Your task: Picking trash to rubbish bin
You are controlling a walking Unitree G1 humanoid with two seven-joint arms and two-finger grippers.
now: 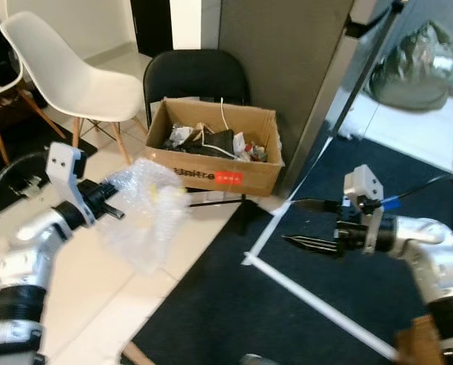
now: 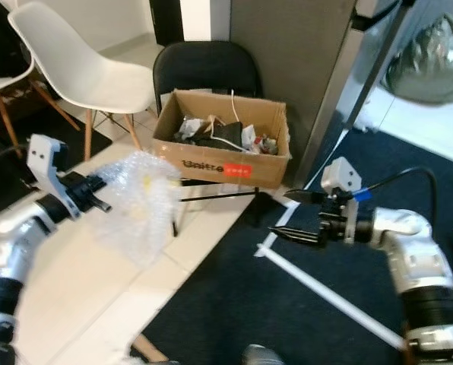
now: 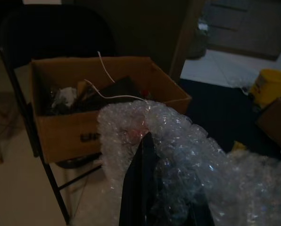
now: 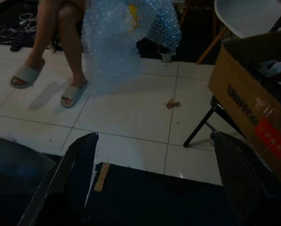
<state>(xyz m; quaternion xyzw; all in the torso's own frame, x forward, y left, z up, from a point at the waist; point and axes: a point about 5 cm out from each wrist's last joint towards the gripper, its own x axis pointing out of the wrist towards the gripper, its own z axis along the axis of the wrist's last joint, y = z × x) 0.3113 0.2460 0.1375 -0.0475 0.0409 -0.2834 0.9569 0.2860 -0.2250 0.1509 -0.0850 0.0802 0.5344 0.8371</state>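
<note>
My left gripper (image 1: 116, 211) is clamped on a sheet of bubble wrap (image 1: 147, 209) — held up off the tiled floor, just left of and nearer than the cardboard box (image 1: 215, 156) serving as the bin. The box sits on a black chair (image 1: 197, 76), so I keep the wrap high. My right gripper (image 1: 306, 223) hangs empty, fingers apart — probably just waiting.

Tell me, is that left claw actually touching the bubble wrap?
Touching. In the left wrist view, the left gripper has its black fingers buried in the bubble wrap.
</note>
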